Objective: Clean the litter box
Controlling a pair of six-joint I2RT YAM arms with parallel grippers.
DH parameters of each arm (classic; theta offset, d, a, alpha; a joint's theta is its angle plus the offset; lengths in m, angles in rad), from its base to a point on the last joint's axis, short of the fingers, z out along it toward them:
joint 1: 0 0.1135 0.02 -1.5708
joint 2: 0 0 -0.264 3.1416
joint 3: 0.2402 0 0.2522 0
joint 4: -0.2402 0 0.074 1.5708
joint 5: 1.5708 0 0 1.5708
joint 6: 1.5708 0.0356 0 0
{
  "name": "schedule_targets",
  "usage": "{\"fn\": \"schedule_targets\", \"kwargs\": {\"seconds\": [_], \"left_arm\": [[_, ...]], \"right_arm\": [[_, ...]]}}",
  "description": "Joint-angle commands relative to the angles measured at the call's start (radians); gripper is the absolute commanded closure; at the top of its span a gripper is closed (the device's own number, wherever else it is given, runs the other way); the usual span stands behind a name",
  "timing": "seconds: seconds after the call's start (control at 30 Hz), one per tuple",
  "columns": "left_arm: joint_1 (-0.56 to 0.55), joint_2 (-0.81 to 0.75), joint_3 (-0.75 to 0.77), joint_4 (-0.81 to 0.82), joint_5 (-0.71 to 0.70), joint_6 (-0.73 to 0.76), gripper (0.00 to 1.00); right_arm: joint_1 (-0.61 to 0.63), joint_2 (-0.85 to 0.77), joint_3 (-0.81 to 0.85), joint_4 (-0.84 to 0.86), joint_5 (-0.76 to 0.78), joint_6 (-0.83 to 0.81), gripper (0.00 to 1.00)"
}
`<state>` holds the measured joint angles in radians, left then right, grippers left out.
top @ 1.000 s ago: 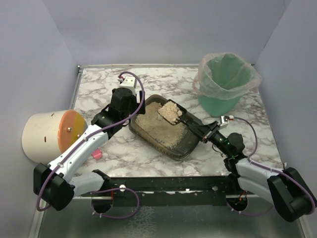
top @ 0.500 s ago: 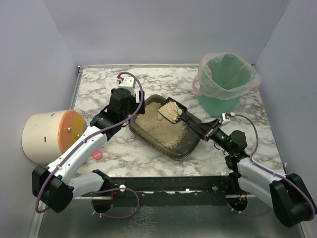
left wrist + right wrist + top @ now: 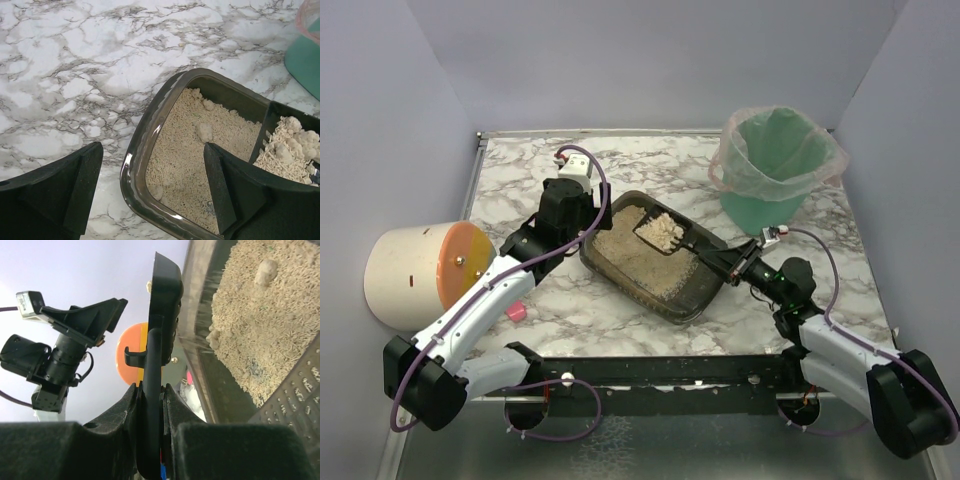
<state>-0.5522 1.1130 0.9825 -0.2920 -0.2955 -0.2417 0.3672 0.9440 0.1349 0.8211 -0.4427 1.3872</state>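
the litter box [image 3: 698, 293] sits slantwise in the middle of the marble worktop [image 3: 520, 170], between the two arms. its beige litter [image 3: 625, 255] lies thick toward the far-left end, and the near-right end shows dark floor. the right hand [image 3: 748, 266] reaches in from the near right, pressed together on the handle of the black slotted scoop [image 3: 695, 250] — the right wrist view shows the thin handle pinched edge-on between the two fingers [image 3: 126, 411]. the scoop's head is over the far end of the litter box, loaded with a mound of litter and pale clumps. whether it rests on the litter below or hangs just above it, i cannot tell.

the left hand [image 3: 150, 190] comes in from the left, spread wide, well above the left rim of the box. one finger is over the bare worktop outside, the other over the litter inside, with the rim well below them. a pale clump [image 3: 204, 131] lies on the litter just beyond the inner finger.

the green bucket [image 3: 760, 210], lined with a clear bag [image 3: 732, 172], stands upright at the far right of the worktop, near the box but apart from it. at the left edge lies a cream cylinder [image 3: 405, 275] with an orange face. a small pink thing [image 3: 516, 312] sits on the worktop beside the left arm.
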Motion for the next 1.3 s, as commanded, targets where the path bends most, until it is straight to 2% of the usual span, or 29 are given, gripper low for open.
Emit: {"fn": "schedule_targets", "kwargs": {"seconds": [0.0, 0.07, 0.17, 0.3, 0.37, 0.4, 0.5, 0.53, 0.6, 0.73, 0.8, 0.93, 0.97, 1.03, 1.07, 1.13, 1.17, 1.27], "left_arm": [[-0.003, -0.017, -0.008, 0.020, 0.020, 0.001, 0.11], [-0.003, -0.016, -0.013, 0.021, 0.011, 0.002, 0.11], [-0.003, -0.016, -0.006, 0.017, 0.017, 0.005, 0.11], [-0.003, -0.023, -0.015, 0.022, 0.009, 0.005, 0.10], [-0.003, -0.019, -0.009, 0.021, 0.016, 0.005, 0.10], [-0.003, -0.019, -0.007, 0.021, 0.021, 0.005, 0.10], [-0.003, -0.024, -0.015, 0.022, 0.017, 0.004, 0.10], [-0.003, -0.021, -0.014, 0.021, 0.016, 0.004, 0.10], [-0.003, -0.020, -0.008, 0.020, 0.026, 0.002, 0.10], [-0.003, -0.023, -0.015, 0.019, 0.016, 0.002, 0.10], [-0.003, -0.024, -0.010, 0.017, 0.019, 0.001, 0.10], [-0.003, -0.027, -0.016, 0.019, 0.017, -0.001, 0.10], [-0.003, -0.026, -0.015, 0.018, 0.015, 0.001, 0.10], [-0.003, -0.024, -0.008, 0.016, 0.022, 0.001, 0.10], [-0.003, -0.026, -0.007, 0.017, 0.028, 0.000, 0.10], [-0.003, -0.027, -0.015, 0.019, 0.027, -0.001, 0.10], [-0.003, -0.026, -0.017, 0.018, 0.024, -0.001, 0.10], [-0.003, -0.019, -0.007, 0.014, 0.030, -0.001, 0.10]], "right_arm": [[0.020, 0.018, 0.022, 0.064, -0.019, 0.023, 0.99], [0.038, 0.050, 0.060, 0.097, -0.072, 0.017, 0.99], [-0.029, -0.027, 0.060, -0.099, 0.001, 0.002, 0.99], [-0.002, 0.016, 0.072, 0.025, -0.085, 0.012, 0.99], [-0.055, -0.038, 0.075, -0.147, -0.041, -0.026, 0.99], [-0.059, -0.053, 0.060, -0.133, -0.019, -0.017, 0.99], [-0.025, 0.022, 0.055, 0.075, -0.109, 0.039, 0.99], [-0.031, 0.018, 0.050, 0.070, -0.103, 0.045, 0.99], [-0.064, -0.018, 0.047, -0.062, -0.054, 0.031, 0.99], [-0.021, 0.014, 0.053, 0.063, -0.106, 0.047, 0.99], [-0.071, -0.038, 0.068, -0.126, -0.058, 0.000, 1.00], [-0.034, 0.020, 0.076, 0.039, -0.136, 0.030, 0.99], [-0.037, 0.014, 0.082, 0.007, -0.128, 0.017, 0.99], [-0.086, -0.030, 0.113, -0.216, -0.074, -0.055, 0.99], [-0.089, -0.032, 0.106, -0.184, -0.073, -0.049, 0.99], [-0.024, 0.030, 0.084, 0.019, -0.109, 0.018, 0.99], [-0.005, 0.053, 0.092, 0.034, -0.126, 0.020, 0.99], [-0.052, 0.011, 0.100, -0.154, -0.057, -0.017, 0.99]]}}
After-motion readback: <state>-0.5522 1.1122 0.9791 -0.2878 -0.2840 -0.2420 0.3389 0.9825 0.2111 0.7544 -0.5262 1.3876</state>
